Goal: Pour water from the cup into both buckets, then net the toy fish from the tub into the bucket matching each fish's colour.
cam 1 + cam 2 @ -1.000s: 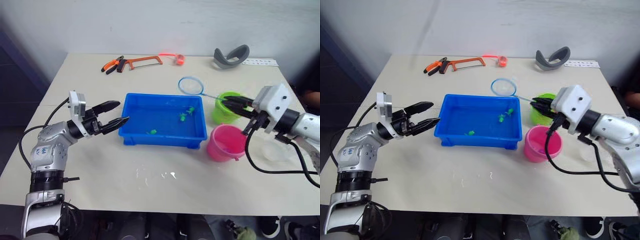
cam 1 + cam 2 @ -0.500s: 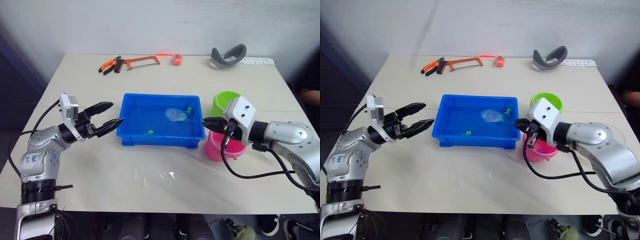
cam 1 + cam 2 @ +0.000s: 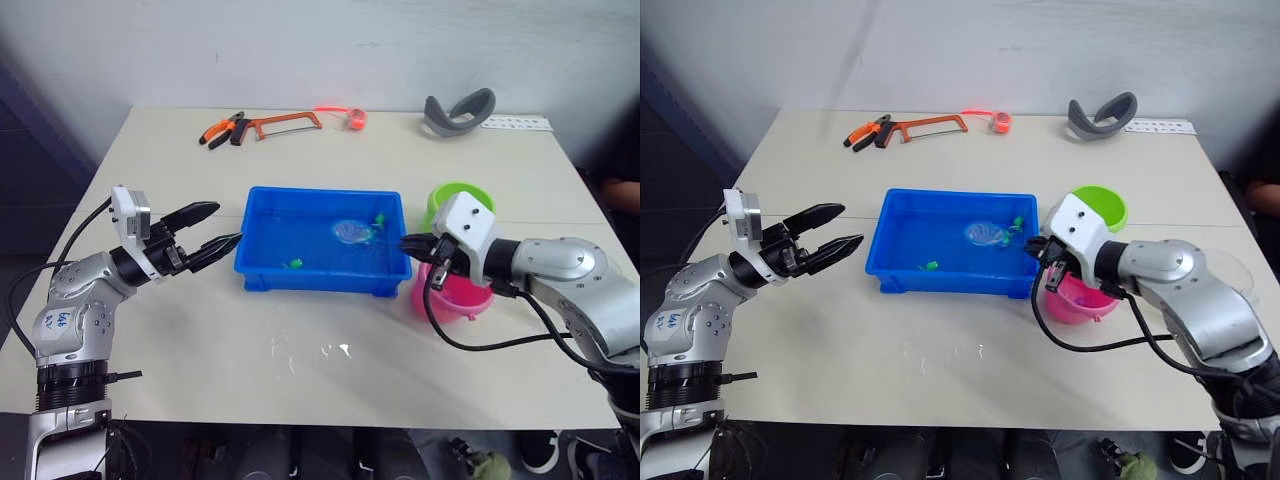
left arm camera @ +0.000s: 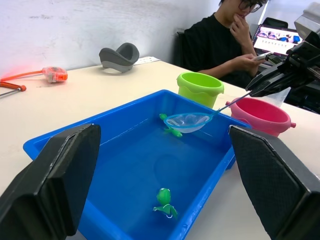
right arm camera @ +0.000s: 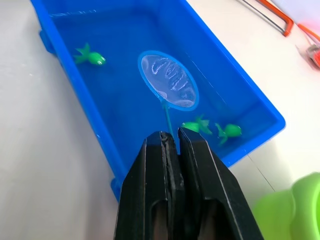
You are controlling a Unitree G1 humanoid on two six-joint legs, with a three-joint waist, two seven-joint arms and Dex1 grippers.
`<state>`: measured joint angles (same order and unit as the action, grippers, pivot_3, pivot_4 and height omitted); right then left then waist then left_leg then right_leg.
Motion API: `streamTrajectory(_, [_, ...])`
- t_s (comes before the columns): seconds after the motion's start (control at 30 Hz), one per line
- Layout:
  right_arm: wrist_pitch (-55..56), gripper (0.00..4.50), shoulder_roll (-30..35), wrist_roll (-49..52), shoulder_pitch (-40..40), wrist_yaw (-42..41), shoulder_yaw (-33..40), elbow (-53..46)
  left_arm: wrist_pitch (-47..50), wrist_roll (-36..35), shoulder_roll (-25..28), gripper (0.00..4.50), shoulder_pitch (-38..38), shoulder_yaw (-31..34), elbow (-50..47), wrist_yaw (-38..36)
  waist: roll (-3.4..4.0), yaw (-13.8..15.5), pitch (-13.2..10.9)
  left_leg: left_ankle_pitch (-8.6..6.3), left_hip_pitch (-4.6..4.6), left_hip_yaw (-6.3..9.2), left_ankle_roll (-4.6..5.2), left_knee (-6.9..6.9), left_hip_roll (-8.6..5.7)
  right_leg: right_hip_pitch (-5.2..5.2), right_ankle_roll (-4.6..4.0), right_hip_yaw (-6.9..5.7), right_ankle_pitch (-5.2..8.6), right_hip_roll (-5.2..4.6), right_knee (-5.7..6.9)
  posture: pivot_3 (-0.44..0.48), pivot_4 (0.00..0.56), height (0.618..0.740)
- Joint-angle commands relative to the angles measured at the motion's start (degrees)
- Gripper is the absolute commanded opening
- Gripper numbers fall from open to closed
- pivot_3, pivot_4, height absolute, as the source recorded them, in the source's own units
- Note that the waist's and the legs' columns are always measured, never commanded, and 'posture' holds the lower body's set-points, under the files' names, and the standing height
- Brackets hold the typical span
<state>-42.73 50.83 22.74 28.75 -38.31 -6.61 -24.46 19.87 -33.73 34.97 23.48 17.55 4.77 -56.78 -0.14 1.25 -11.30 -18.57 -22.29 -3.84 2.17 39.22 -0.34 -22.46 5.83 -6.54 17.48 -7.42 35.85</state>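
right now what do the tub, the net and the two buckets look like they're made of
Tub: glossy bright blue plastic, probably moulded, with a rolled rim and reflections on its walls. Net: thin light blue hoop and handle, likely plastic, with fine see-through mesh. Green bucket and pink bucket: smooth, slightly shiny plastic, by their even colour and thin rims.

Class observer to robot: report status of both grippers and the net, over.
Right gripper shut on net handle, hoop over tub water. Left gripper open beside tub. Three green fish loose; nothing blocking.
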Motion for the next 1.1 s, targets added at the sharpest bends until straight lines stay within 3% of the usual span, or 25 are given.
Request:
streamTrajectory(0.03, [-2.08,0.0,-1.48,-2.66,1.75,2.03,-0.44,-0.34,-1.25,-0.49,0.32,4.44,0.78,0.67,-1.5,0.46,0.0,-0.02,0.0,0.0,0.0,-0.01,0.0,0.0,0.0,0.0,0.0,0.0,0.0,0.0,0.0,0.0,0.15,0.74])
streamTrajectory(0.3, [-4.71,0.0,-4.67,-5.57,3.16,2.76,-1.89,1.14,-2.32,0.03,-0.4,4.44,3.04,-1.6,-0.41,-0.52,0.0,-0.04,0.0,0.0,-0.01,-0.03,0.0,-0.02,-0.01,-0.03,0.0,-0.04,0.0,0.07,0.0,0.0,0.15,0.74])
streamTrajectory(0.73, [-1.56,0.0,-4.43,-6.11,3.61,-0.32,0.14,-1.52,-2.45,0.18,-0.32,4.44,5.21,-3.44,0.27,-2.04,0.0,-0.08,0.0,0.0,0.0,-0.04,0.0,-0.03,0.0,-0.03,0.0,-0.11,0.0,0.18,0.01,0.0,0.15,0.74])
streamTrajectory(0.9, [-12.34,0.0,-5.55,3.01,3.5,-3.02,3.46,-5.34,-2.66,0.11,-0.28,4.44,5.16,-3.58,0.63,-2.42,0.0,-0.06,0.0,0.0,-0.01,-0.02,0.0,-0.04,0.0,-0.03,0.0,-0.09,0.0,0.2,0.0,0.0,0.15,0.74])
streamTrajectory(1.1, [-19.4,0.0,-5.13,4.1,2.06,-1.8,0.5,-6.05,-3.39,0.62,-0.78,4.44,5.78,-4.75,1.34,-3.3,-0.01,-0.08,0.0,0.0,-0.01,-0.01,0.0,-0.04,0.0,-0.02,0.0,-0.04,0.0,0.03,0.0,0.0,0.15,0.74])
